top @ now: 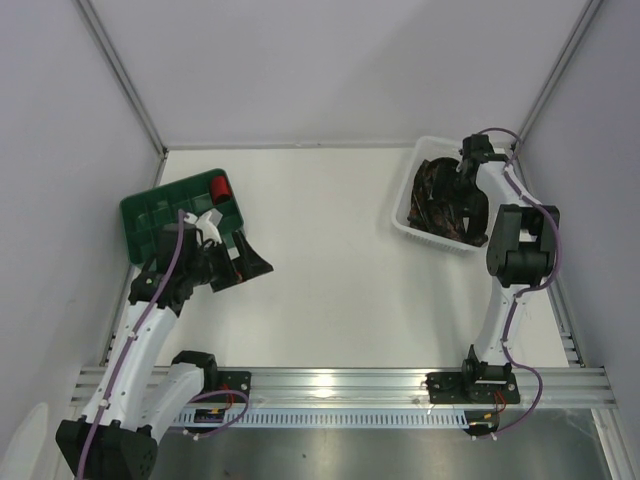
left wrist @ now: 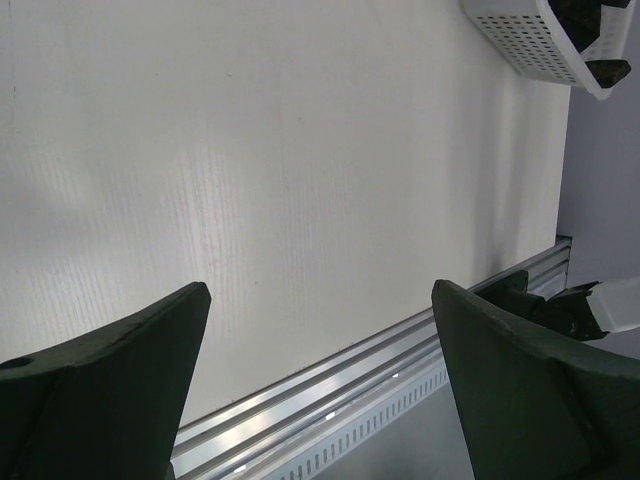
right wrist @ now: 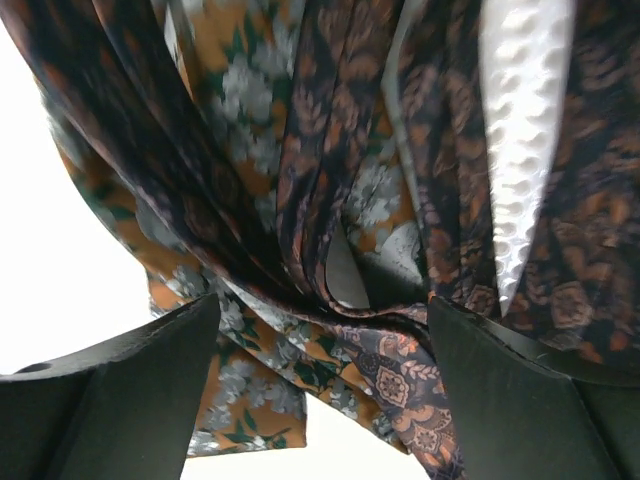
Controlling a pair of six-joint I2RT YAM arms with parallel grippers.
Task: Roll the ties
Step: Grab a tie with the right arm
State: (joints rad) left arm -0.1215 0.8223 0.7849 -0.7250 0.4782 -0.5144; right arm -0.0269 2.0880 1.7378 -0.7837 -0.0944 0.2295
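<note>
The ties (top: 436, 193) lie in a dark, brown-orange patterned heap inside a white basket (top: 428, 236) at the far right. My right gripper (top: 462, 186) reaches down into the basket, open. In the right wrist view the ties (right wrist: 330, 150) fill the frame as crumpled folds, and the right gripper (right wrist: 322, 300) has its jaws wide apart with folds of fabric lying between them, not pinched. My left gripper (top: 252, 262) is open and empty, well above the table beside a green tray. In the left wrist view the left gripper (left wrist: 320, 290) has only bare table between its jaws.
A green tray (top: 150, 212) at the far left holds a small red roll (top: 220, 187) and white pieces. The white basket (left wrist: 520, 45) shows at the top right of the left wrist view. An aluminium rail (left wrist: 350, 380) runs along the near table edge. The basket wall (right wrist: 520, 130) is beside the ties.
</note>
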